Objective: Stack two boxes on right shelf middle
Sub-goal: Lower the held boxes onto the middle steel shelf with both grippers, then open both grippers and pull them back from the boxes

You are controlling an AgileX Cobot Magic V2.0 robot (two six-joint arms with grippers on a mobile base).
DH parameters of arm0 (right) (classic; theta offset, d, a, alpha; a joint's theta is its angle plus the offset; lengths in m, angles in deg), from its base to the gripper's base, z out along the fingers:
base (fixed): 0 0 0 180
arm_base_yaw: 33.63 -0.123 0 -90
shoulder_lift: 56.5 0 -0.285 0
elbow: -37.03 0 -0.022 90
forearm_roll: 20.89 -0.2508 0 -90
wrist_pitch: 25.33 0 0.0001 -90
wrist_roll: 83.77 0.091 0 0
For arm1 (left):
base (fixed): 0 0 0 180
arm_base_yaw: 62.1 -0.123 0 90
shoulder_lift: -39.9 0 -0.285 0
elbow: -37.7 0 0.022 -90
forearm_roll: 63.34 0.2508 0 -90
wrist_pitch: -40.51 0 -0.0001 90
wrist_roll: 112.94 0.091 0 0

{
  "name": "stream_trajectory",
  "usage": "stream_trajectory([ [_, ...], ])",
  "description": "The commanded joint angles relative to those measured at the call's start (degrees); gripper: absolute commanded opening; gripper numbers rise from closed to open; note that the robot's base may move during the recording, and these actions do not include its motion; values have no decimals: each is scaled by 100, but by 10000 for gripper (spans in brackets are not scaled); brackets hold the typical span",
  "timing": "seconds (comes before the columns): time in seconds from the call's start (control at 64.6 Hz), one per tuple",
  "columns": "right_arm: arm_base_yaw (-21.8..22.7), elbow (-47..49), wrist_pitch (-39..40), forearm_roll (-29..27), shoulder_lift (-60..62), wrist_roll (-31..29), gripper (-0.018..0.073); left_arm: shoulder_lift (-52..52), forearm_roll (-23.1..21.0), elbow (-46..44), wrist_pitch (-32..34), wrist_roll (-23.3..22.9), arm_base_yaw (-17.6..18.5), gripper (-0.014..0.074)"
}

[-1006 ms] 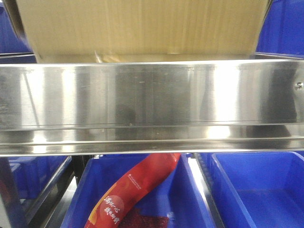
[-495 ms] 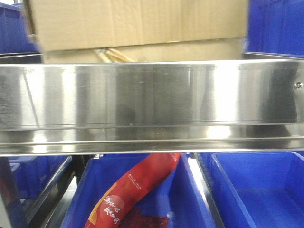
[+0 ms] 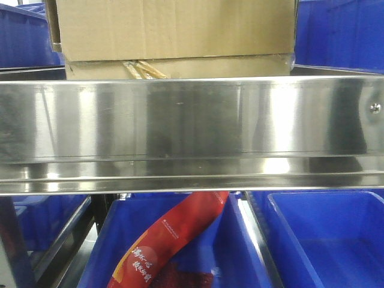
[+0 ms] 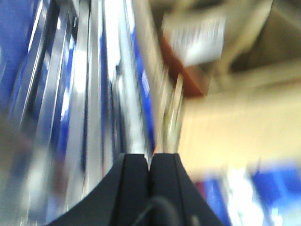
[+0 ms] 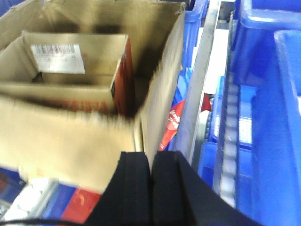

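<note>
Cardboard box (image 3: 174,30): plain brown corrugated, an open flap hanging down over its side, behind the steel shelf rail (image 3: 192,129) in the front view. Long axis runs left-right along the shelf.

Right wrist view: box (image 5: 94,70) open-topped, a smaller carton (image 5: 75,66) inside it with a white barcode label (image 5: 57,52); print too blurred to read. Reddish lettering on the carton's front panel, also illegible.

Below the rail: blue bin (image 3: 240,252) holding a red packet (image 3: 168,240) with white characters, not readable from here.

Left gripper (image 4: 150,160): fingers pressed together, nothing between them; view is badly motion-blurred. Right gripper (image 5: 150,160): fingers likewise together, holding nothing, beside the box wall.
</note>
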Motion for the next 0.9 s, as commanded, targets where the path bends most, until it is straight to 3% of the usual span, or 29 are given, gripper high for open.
stream_trajectory([
  [0.0,24,-583,326,51,367,-91,-150,-494,-79,636,350,-11,-12,-111],
  [0.186,24,-2268,1294,62,1341,-439,-151,-1756,-85,2384,1577,-11,-12,-111],
  [0.604,24,-5857,3154,62,3999,-603,-151,-4687,-85,6227,4774,-11,-12,-111],
  [0.882,24,-6852,3973,74,5458,-629,-151,-5693,-85,7147,4920,-11,-12,-111],
])
